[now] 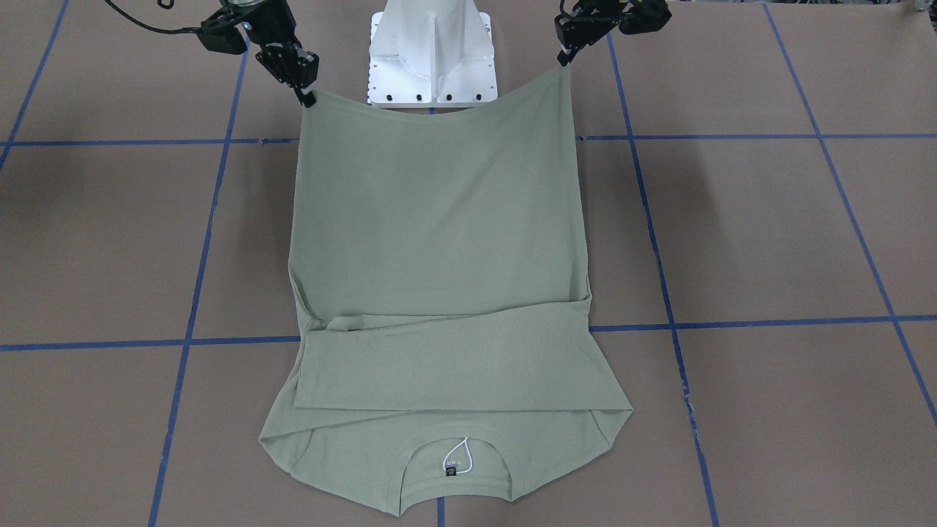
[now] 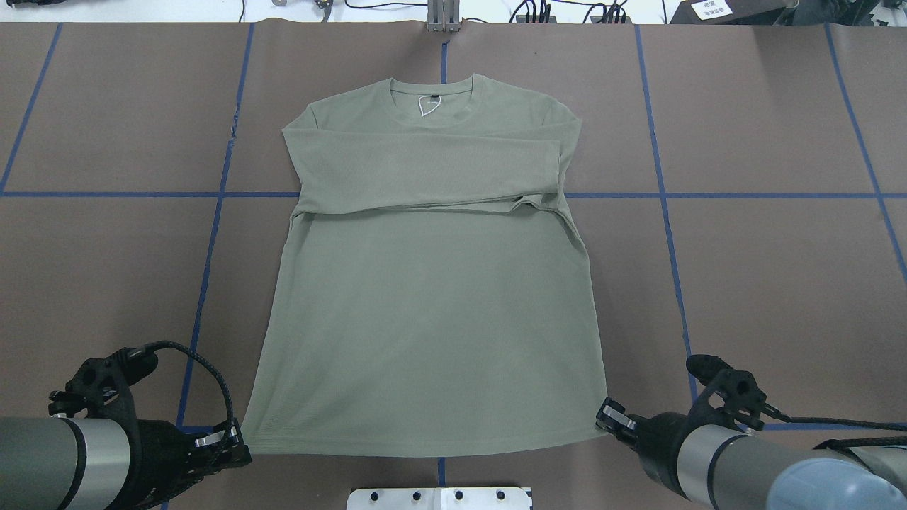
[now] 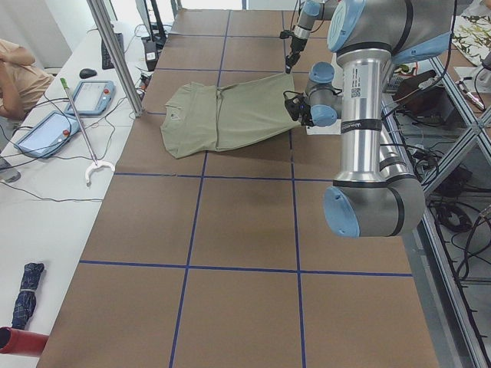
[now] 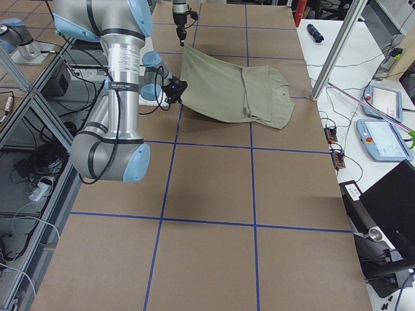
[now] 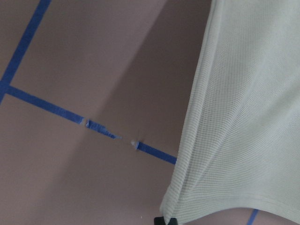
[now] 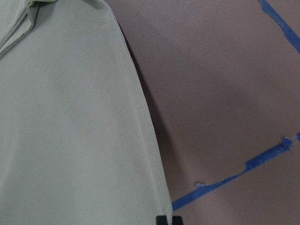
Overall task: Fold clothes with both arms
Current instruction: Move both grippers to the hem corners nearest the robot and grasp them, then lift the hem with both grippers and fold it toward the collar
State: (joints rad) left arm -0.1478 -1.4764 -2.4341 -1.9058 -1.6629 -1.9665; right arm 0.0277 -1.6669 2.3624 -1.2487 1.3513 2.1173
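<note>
Hem corners of shirt [image 1: 439, 219] in left claw [image 1: 565, 60], right claw [image 1: 307, 99] (sleeves [image 1: 454, 359] crosswise)

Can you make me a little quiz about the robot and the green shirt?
1. True or false: the left pincer and the right pincer each grip a bottom corner of the shirt.
2. Where do the sleeves lie? A) folded across the chest B) spread out to the sides C) hanging off the table edge
3. Short answer: which end of the shirt is raised off the table, the hem or the collar?

Key: 1 true. 2 A. 3 the hem.
</note>
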